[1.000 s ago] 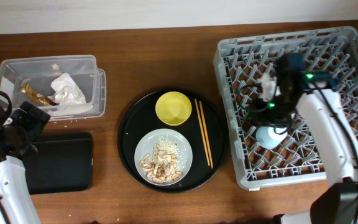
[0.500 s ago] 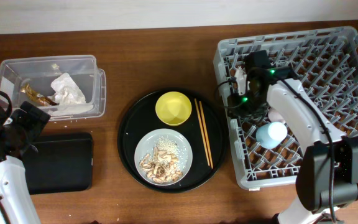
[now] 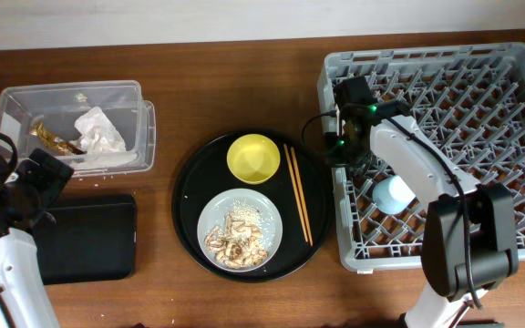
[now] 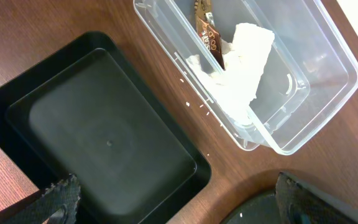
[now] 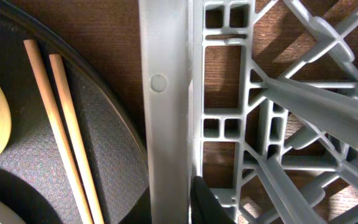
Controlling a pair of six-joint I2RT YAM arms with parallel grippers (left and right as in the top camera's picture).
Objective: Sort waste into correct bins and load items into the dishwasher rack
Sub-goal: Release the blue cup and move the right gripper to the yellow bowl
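The grey dishwasher rack (image 3: pixel 481 137) stands at the right with the light-blue cup (image 3: pixel 392 193) inside. My right gripper (image 3: pixel 336 148) is at the rack's left wall (image 5: pixel 166 106), its dark fingers (image 5: pixel 174 208) astride that wall. The pink cup is hidden. The yellow bowl (image 3: pixel 254 158) and the pale plate (image 3: pixel 210 212) with food scraps (image 3: pixel 237 239) sit on the round black tray. The clear tub (image 3: pixel 25 98) holds the napkin (image 3: pixel 98 130) and wrapper (image 3: pixel 51 138). My left gripper (image 4: pixel 179 211) is open above the black rectangular tray (image 4: pixel 104 130), beside the tub (image 4: pixel 316 68).
Wooden chopsticks (image 3: pixel 298 194) lie on the right side of the round black tray (image 3: pixel 186 187), close to the rack's left wall; they also show in the right wrist view (image 5: pixel 61 124). The rectangular black tray (image 3: pixel 85 239) lies below the tub at the front left.
My right gripper has moved from inside the rack above the light-blue cup leftward to the rack's left wall. The rack has shifted a little to the right. The left arm has not moved.
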